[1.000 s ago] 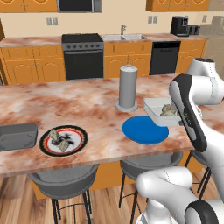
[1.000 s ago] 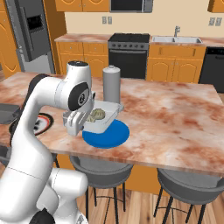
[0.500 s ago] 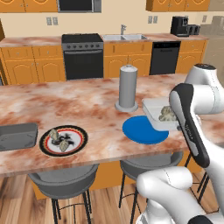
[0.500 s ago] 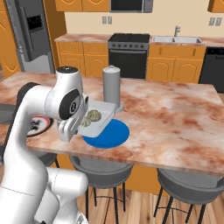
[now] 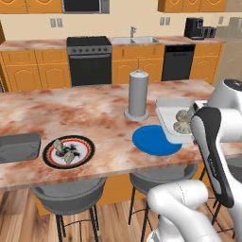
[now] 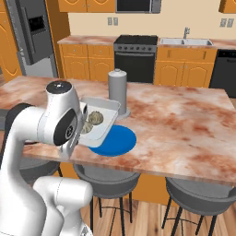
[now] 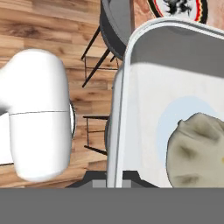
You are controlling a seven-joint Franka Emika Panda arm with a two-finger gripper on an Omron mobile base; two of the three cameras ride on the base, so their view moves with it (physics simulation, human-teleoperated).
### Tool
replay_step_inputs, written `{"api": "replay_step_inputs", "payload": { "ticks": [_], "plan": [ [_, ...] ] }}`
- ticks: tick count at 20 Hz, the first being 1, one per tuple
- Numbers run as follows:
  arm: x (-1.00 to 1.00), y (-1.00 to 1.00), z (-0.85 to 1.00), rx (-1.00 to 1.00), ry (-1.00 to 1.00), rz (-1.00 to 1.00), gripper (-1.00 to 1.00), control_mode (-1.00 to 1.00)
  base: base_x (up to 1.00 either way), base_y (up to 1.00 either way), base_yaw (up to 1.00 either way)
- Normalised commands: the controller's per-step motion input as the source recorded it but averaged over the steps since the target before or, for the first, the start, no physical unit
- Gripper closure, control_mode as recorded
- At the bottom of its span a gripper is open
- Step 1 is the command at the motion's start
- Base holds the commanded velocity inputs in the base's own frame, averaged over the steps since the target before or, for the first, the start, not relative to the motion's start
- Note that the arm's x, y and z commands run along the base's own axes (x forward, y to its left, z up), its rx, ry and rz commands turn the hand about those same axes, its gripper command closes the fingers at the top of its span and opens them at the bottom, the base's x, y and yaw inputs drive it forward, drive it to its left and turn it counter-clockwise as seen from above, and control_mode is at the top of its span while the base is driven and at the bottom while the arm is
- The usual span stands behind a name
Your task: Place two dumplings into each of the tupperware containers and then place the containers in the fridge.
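My gripper (image 7: 114,179) is shut on the rim of the pale see-through tupperware container (image 7: 118,109), holding it well above the counter, over the blue plate (image 5: 153,140). Two dumplings (image 5: 182,115) (image 5: 181,126) lie in this container (image 5: 165,116), and one of them (image 7: 197,148) fills the right of the hand view. The dark grey container (image 5: 19,146) sits at the counter's left end. Next to it, a white plate with a black-red rim (image 5: 85,150) carries two more dumplings (image 5: 59,145) (image 5: 69,158). The fridge (image 6: 32,32) stands at the far left with its doors shut.
A tall grey cylinder (image 5: 138,94) stands just behind the blue plate (image 6: 117,140). Grey stools (image 5: 71,194) line the counter's near edge. The black oven (image 5: 90,61), sink and dishwasher (image 5: 177,61) run along the back wall.
The arm's upper links have swung outward and lower. The held container with its two dumplings has shifted slightly toward the counter's near edge.
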Motion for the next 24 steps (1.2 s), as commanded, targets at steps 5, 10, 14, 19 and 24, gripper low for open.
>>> {"api": "replay_step_inputs", "payload": {
  "ticks": [5, 10, 14, 19, 24],
  "plan": [
    [-0.01, 0.1, 0.17, 0.0, -0.02, 0.0, 1.0, -1.0, 0.0, 0.0, 0.0],
    [0.0, 0.08, 0.21, 0.0, 0.01, 0.0, 1.0, -1.0, 0.0, 0.0, 0.0],
    [-0.03, 0.0, 0.1, 0.0, 0.0, 0.0, 1.0, -1.0, 0.0, 0.0, 0.0],
    [-0.04, 0.0, 0.03, 0.0, 0.0, 0.0, 1.0, 1.0, -0.28, 0.03, 0.0],
    [0.0, 0.0, 0.0, 0.0, 0.0, 0.0, 1.0, 1.0, -0.98, 0.8, 0.0]
  ]
}}
